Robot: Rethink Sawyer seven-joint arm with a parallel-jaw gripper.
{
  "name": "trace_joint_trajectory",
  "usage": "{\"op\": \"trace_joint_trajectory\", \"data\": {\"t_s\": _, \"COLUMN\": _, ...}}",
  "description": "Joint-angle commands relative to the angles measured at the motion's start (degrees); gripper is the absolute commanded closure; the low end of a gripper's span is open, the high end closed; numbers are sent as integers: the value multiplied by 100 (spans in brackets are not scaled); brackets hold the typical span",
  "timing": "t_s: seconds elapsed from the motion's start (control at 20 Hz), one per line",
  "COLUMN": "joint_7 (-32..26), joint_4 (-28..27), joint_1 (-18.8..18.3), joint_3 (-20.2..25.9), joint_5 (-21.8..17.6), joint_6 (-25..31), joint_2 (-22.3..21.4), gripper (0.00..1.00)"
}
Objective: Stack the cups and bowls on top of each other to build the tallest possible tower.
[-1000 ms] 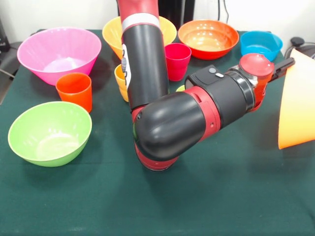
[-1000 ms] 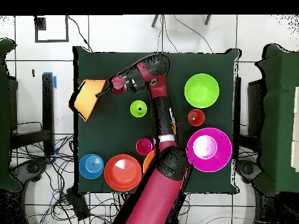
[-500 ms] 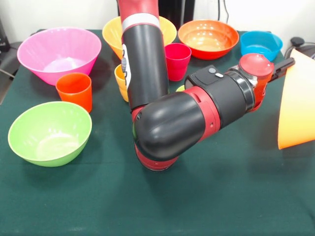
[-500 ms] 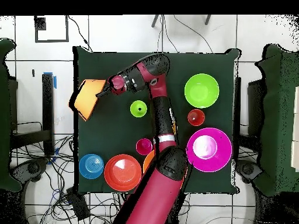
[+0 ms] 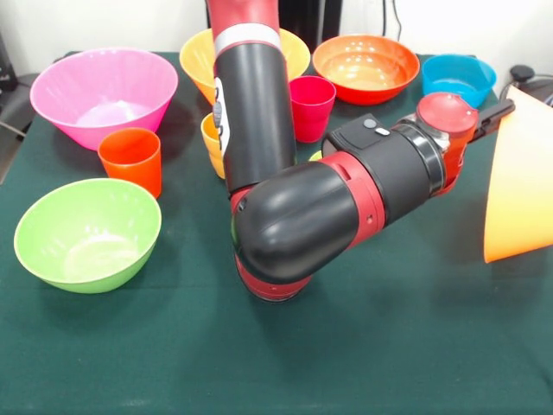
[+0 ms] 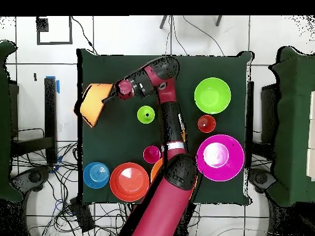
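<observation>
From the front, my gripper point(image 5: 499, 111) is clamped on the rim of a large flared orange bowl point(image 5: 517, 186), which I hold off the table, tipped on its side at the picture's right edge, past the small blue bowl point(image 5: 458, 79). Its narrow base points away from my wrist and its wide mouth faces back toward it, so its axis runs roughly level. No tower stands yet, as far as I can judge; this looks like the carrying step with the first big piece. Next I need to turn the bowl so its axis is upright and set it down on bare cloth.

From overhead, the orange bowl point(image 6: 93, 104) hangs at the table's edge, well apart from the lime green cup point(image 6: 146, 114), with my gripper point(image 6: 111, 98) at the bowl's rim on the side toward that cup. The pink bowl point(image 6: 219, 158) and lime green bowl point(image 6: 212, 95) sit on the cup's opposite side.
</observation>
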Motion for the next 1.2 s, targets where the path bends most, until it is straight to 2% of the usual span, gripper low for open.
{"op": "trace_joint_trajectory", "data": {"t_s": 0.05, "joint_7": -2031, "joint_4": -587, "joint_1": 145, "joint_3": -190, "joint_5": 55, "joint_6": 702, "joint_2": 269, "gripper": 100}}
{"op": "trace_joint_trajectory", "data": {"t_s": 1.2, "joint_7": -1984, "joint_4": -646, "joint_1": 159, "joint_3": -142, "joint_5": 39, "joint_6": 808, "joint_2": 264, "gripper": 100}}
